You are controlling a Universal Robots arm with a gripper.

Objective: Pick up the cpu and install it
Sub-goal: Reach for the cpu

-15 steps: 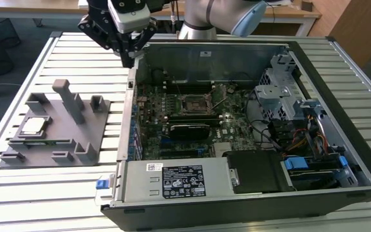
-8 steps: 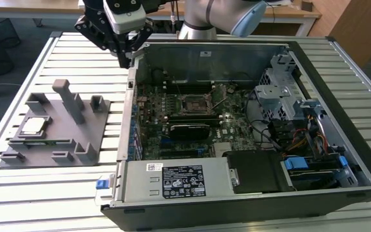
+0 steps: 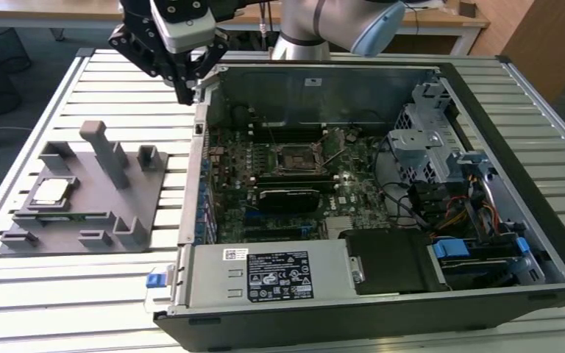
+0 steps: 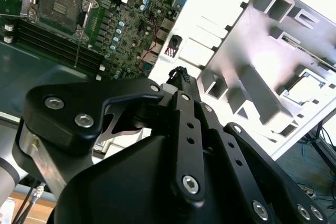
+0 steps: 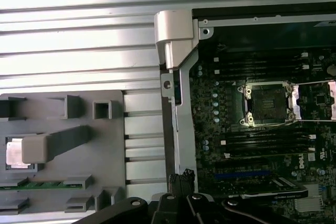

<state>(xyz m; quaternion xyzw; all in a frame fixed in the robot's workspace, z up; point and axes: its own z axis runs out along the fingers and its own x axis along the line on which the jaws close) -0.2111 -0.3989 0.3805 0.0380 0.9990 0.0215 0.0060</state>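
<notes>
One cpu is seated flat in a pocket of the grey fixture, likely for easy picking, beside a tall post and well apart from the gripper, which is held empty, jaws pressed together, above the case wall set between fixture and open socket.
</notes>
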